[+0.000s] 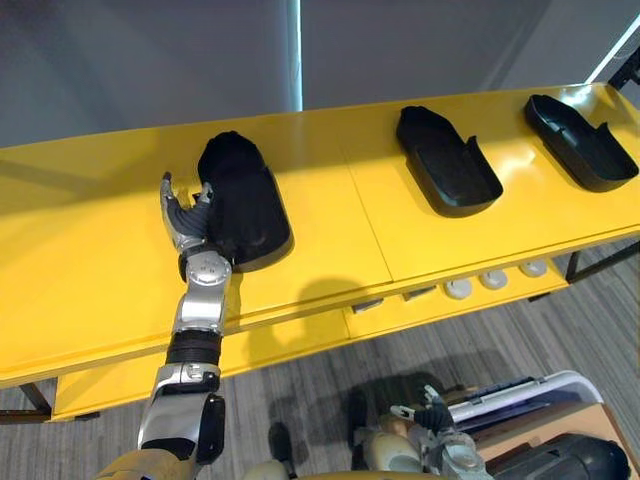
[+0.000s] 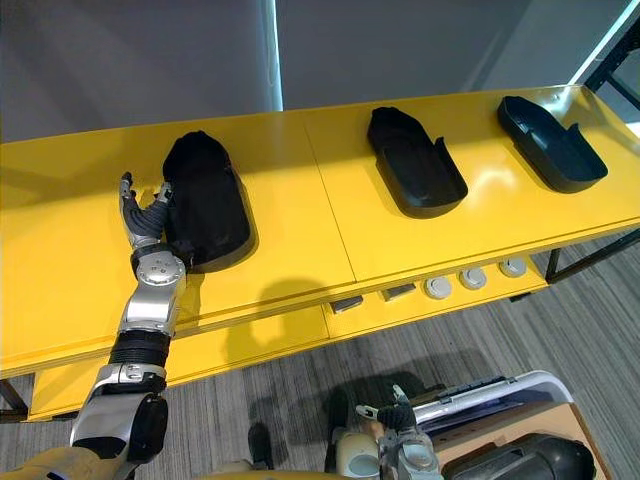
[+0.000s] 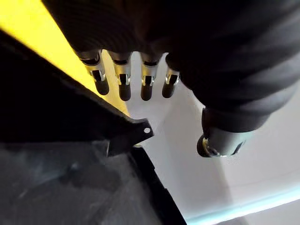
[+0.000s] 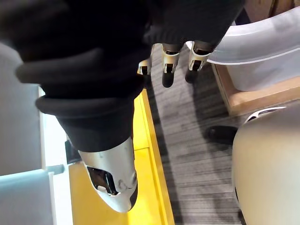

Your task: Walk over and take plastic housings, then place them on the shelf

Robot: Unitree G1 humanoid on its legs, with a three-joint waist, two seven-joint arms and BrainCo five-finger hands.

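At the left of the yellow shelf (image 1: 100, 260), left hand (image 1: 188, 225) is released, fingers straight, just beside the left housing (image 1: 245, 200) of 3; lift away clear, no nudging. Right hand (image 4: 169, 65) hangs relaxed.

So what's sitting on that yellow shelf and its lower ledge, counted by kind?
Black plastic housings on the yellow shelf: 3
Round pale discs on the lower ledge: 3
Small grey blocks on the lower ledge: 2
Total: 8
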